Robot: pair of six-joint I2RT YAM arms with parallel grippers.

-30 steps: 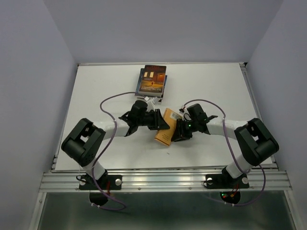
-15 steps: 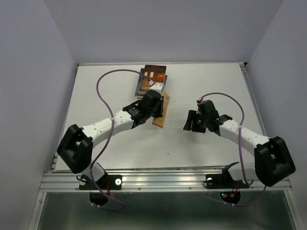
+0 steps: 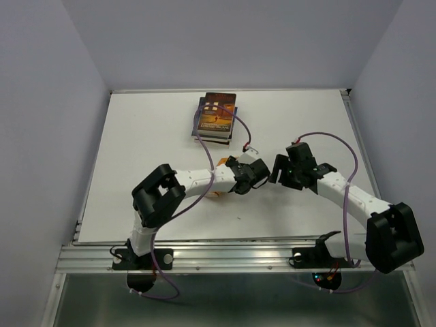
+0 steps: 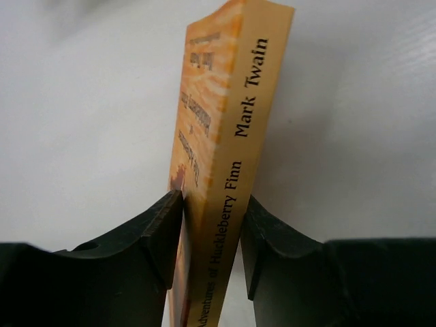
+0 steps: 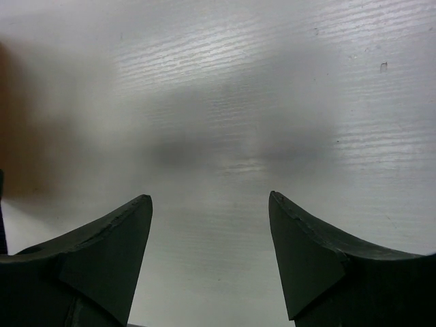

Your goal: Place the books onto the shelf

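The orange book, a Mark Twain paperback, stands on edge with its spine toward the left wrist camera. My left gripper is opening around it, one finger at each cover. From above, the left gripper sits mid-table and only a sliver of the orange book shows under the forearm. A stack of books with a dark orange-lit cover on top lies at the back. My right gripper hangs just right of the left one, open and empty. The shelf is out of view.
The white table is walled at the back and on both sides. A metal rail runs along the near edge. Purple cables loop above both arms.
The right gripper let go of the orange book, opened wider and drew off to the right. The left arm swung the book toward the back stack, then brought it back to mid-table.
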